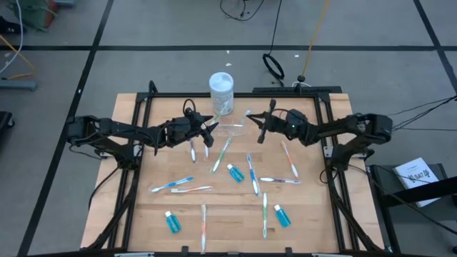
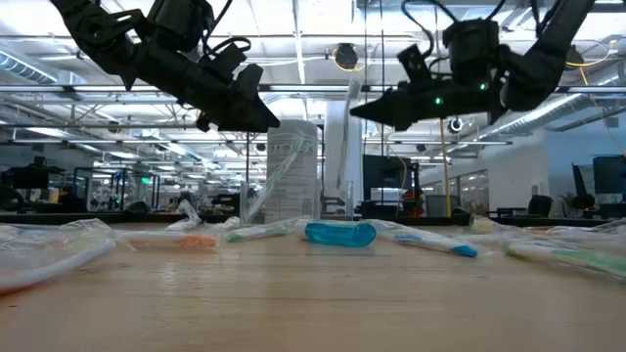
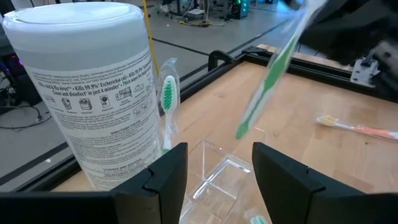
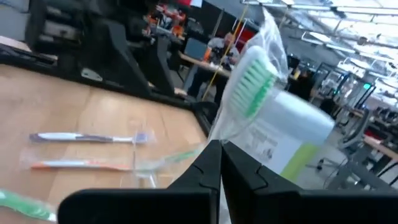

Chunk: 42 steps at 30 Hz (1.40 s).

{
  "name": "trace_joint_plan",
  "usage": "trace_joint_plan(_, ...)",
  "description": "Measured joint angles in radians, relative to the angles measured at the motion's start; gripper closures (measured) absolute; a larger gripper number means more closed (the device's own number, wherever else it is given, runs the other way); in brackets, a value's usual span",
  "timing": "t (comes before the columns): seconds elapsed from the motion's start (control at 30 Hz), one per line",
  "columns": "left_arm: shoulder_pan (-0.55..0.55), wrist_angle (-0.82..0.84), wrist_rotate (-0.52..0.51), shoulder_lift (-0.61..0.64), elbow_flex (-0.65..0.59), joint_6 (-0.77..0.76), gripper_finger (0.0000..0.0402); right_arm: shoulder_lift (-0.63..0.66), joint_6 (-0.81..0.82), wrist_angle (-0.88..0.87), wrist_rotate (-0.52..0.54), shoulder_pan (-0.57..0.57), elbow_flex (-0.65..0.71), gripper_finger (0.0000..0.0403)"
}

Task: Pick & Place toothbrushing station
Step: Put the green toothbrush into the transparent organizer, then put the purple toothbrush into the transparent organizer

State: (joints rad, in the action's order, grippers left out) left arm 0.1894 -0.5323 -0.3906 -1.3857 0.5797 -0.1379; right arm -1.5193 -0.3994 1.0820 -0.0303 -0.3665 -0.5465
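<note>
Right tool (image 4: 219, 163) clamping green toothbrush (image 4: 252, 81) above seemingly the clear station (image 1: 230, 129), left tool (image 3: 219, 167) partly open beside it.

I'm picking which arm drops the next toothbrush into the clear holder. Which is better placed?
Likely the right. The right gripper is shut on a wrapped green toothbrush raised near the toothbrushing station. The left gripper is open and empty above it.

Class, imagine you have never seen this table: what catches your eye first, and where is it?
Two dark arms meet over the table's far middle: the right gripper is shut on a wrapped green toothbrush, and the open left gripper hovers at the clear toothbrushing station. The white jar stands behind it. Wrapped toothbrushes and blue toothpaste tubes lie scattered nearer.
</note>
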Motion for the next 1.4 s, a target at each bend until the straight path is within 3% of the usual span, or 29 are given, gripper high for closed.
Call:
trace_joint_plan(0.47,0.000,0.015,0.001,0.000,0.000,-0.067,0.0215,-0.141,0.098,0.022,0.005,-0.014,0.000,0.0403)
trace_joint_plan(0.7,0.002,0.060,-0.001,0.000,0.000,-0.143,0.0215,-0.164,0.033,0.024,0.013,-0.014,0.000,0.0396)
trace_joint_plan(0.9,0.007,0.071,-0.002,0.000,0.000,-0.153,0.0215,-0.158,0.022,0.056,0.110,-0.014,-0.001,0.0362)
trace_joint_plan(1.1,0.008,0.129,-0.003,0.034,0.000,-0.155,0.0215,-0.156,0.029,0.052,0.108,-0.010,0.000,0.0310)
trace_joint_plan(1.4,0.008,0.497,-0.003,0.195,-0.002,-0.301,0.0215,-0.052,0.019,-0.033,0.112,-0.003,0.000,0.0239)
